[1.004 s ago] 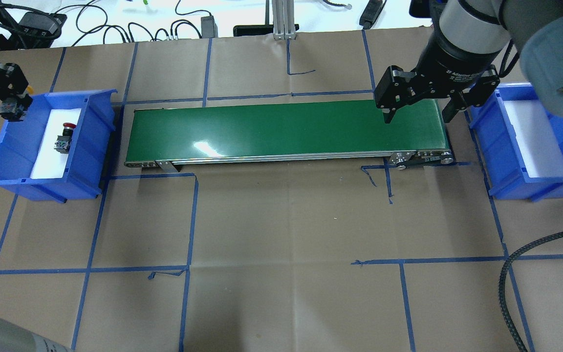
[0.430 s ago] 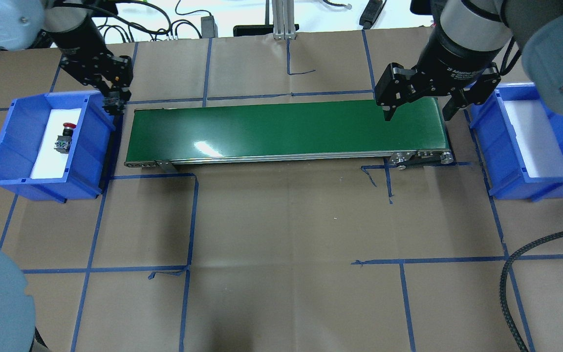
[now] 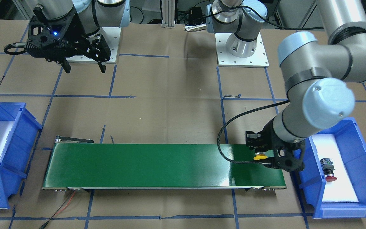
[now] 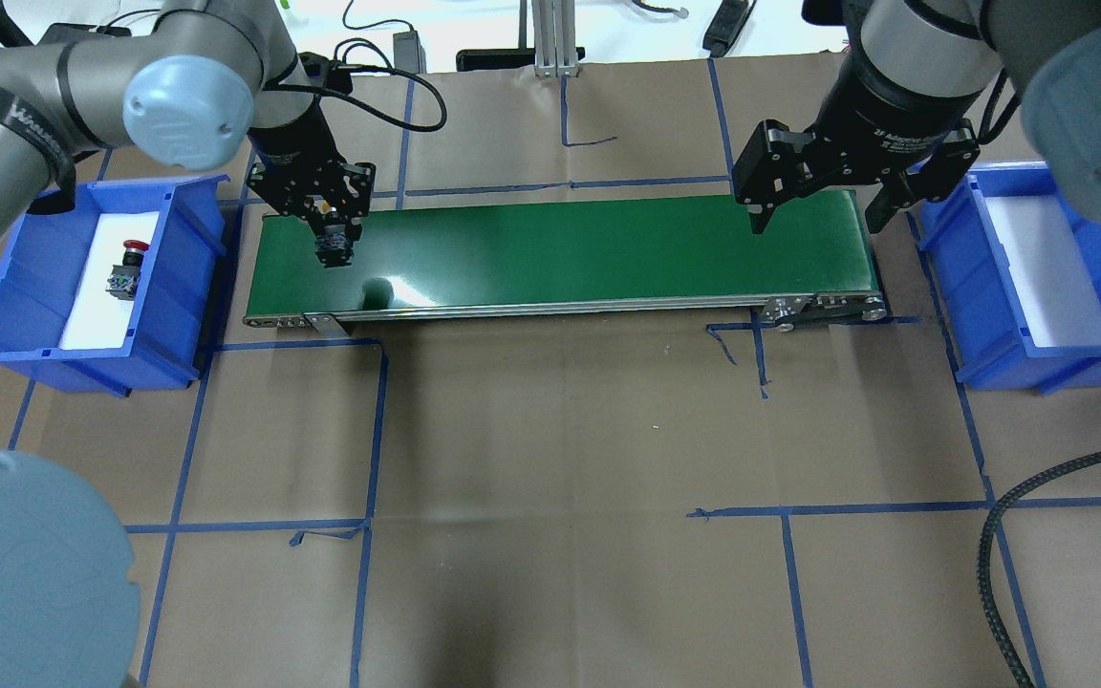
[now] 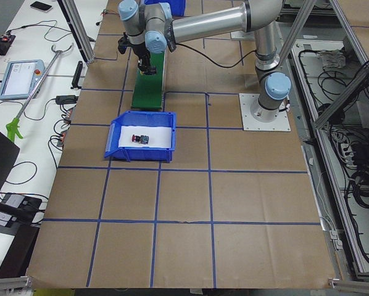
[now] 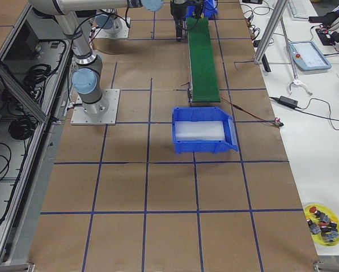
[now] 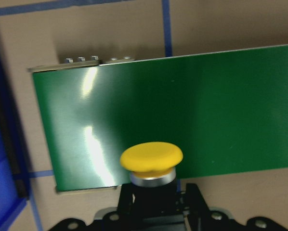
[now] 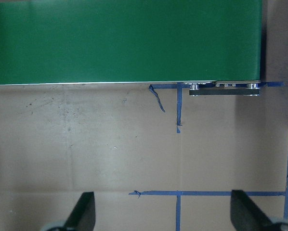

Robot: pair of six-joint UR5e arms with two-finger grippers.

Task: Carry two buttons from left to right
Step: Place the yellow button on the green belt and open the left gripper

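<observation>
My left gripper (image 4: 333, 247) is shut on the yellow-capped button (image 7: 151, 157) and holds it over the left end of the green conveyor belt (image 4: 560, 248). The front-facing view shows the yellow cap (image 3: 259, 156) just above the belt (image 3: 154, 165). The red-capped button (image 4: 127, 266) lies on its side on white foam in the left blue bin (image 4: 183, 272); it also shows in the front-facing view (image 3: 328, 170). My right gripper (image 4: 818, 218) is open and empty, above the table in front of the belt's right end; its fingers (image 8: 84, 211) frame bare paper.
The right blue bin (image 4: 981, 287) with white foam stands just past the belt's right end. A black cable (image 4: 995, 545) loops at the table's front right. Brown paper with blue tape lines (image 4: 560, 516) covers the table in front of the belt.
My left arm has swung right, from over the left bin's far edge to over the belt's left end, carrying the yellow button. The right gripper has hardly moved.
</observation>
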